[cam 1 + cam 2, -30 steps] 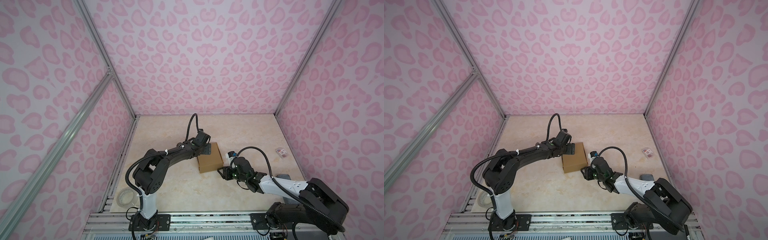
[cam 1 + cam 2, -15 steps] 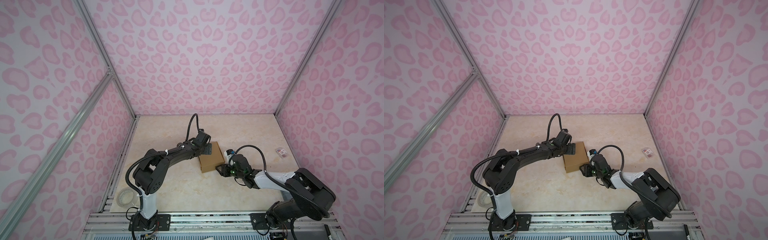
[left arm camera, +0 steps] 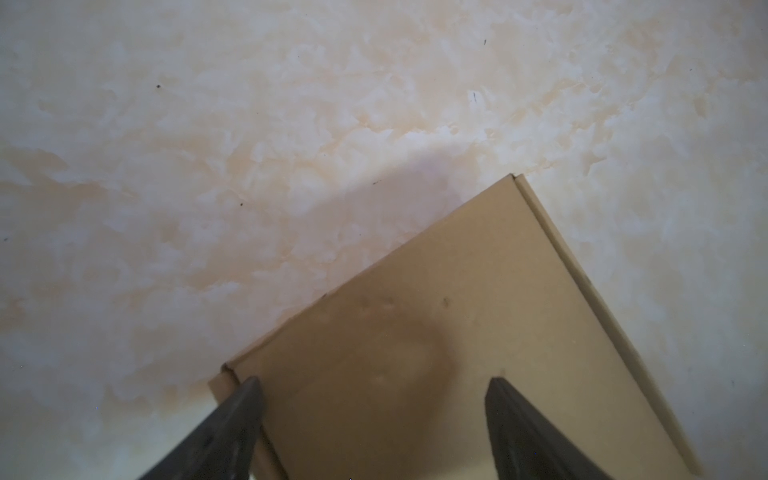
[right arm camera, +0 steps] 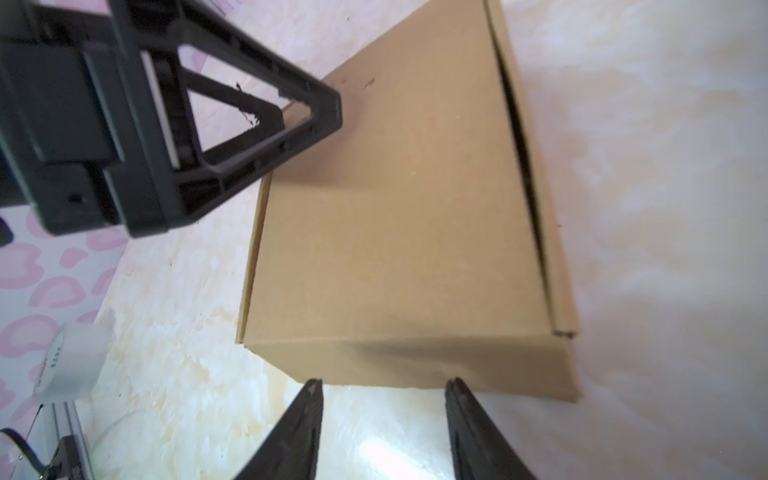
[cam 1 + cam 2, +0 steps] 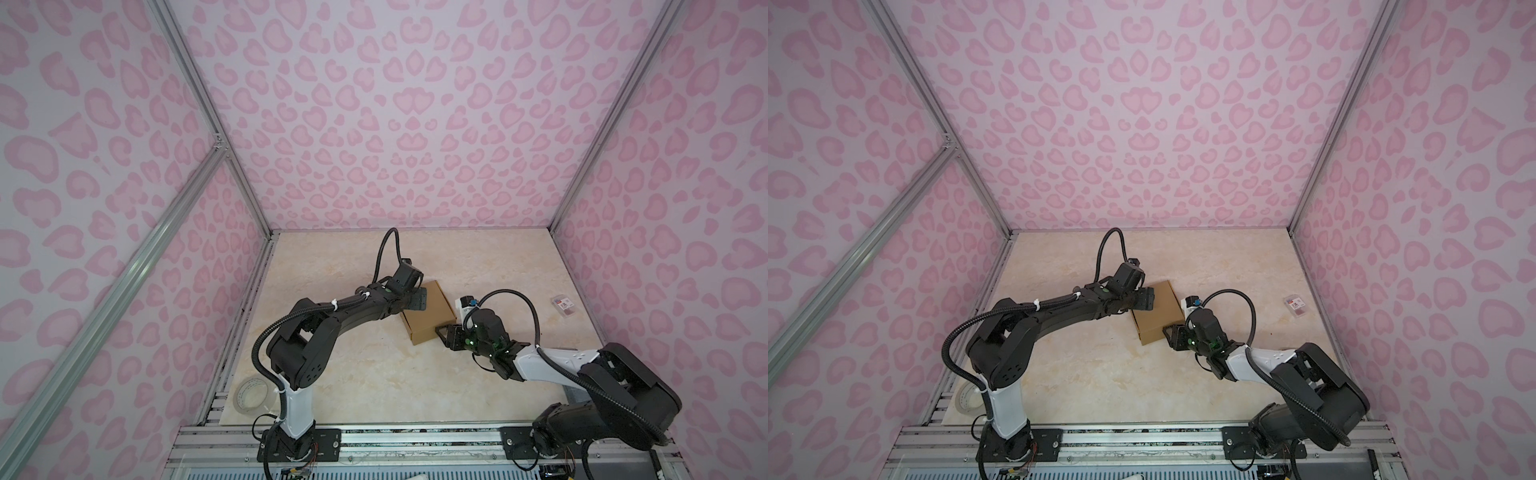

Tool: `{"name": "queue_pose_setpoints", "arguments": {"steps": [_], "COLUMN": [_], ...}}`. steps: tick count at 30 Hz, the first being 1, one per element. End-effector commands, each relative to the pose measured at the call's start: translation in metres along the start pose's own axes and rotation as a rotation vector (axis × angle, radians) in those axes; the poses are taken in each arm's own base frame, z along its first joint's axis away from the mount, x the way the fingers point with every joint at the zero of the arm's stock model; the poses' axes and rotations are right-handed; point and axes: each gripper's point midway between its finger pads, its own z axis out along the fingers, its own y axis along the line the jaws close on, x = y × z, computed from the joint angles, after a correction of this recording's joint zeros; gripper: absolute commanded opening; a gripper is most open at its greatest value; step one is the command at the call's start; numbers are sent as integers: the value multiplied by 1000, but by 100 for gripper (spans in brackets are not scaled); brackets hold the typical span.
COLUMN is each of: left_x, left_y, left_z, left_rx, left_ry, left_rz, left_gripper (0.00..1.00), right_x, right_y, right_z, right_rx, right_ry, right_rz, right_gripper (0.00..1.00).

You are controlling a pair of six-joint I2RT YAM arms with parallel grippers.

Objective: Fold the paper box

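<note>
Press paper box (image 5: 431, 314) lid flat with wide-open, empty left claw (image 5: 416, 300); half-open, empty right claw (image 5: 445, 336) squares 5 o'clock edge.

left arm (image 5: 353, 309): black, white base link | right arm (image 5: 615, 374): black, white forearm | ribbed black cables (image 5: 391, 230)

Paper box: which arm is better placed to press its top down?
Left, probably: the left gripper hangs open over the paper box, while the right gripper sits beside its near edge.
</note>
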Motion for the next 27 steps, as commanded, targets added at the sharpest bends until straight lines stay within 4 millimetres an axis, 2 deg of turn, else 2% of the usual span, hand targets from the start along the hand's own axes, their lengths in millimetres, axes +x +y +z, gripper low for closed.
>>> {"name": "queue_pose_setpoints", "arguments": {"steps": [1, 7, 15, 23, 27], "left_x": [63, 63, 67, 69, 70], "left_y": [5, 4, 5, 3, 2], "left_z": [2, 3, 4, 5, 5], "left_rx": [9, 12, 11, 25, 28], "left_ry": [257, 263, 274, 287, 294], "left_rz": [-15, -12, -11, -7, 0], "left_gripper": [86, 86, 86, 86, 86], "right_x": [0, -2, 0, 0, -2], "right_y": [-19, -23, -39, -50, -62], "right_z": [-9, -12, -6, 0, 0], "right_rx": [97, 86, 94, 120, 167], "right_ry": [-19, -23, -22, -30, -40], "right_rz": [28, 87, 211, 248, 264], "right_gripper": [51, 50, 41, 23, 19]}}
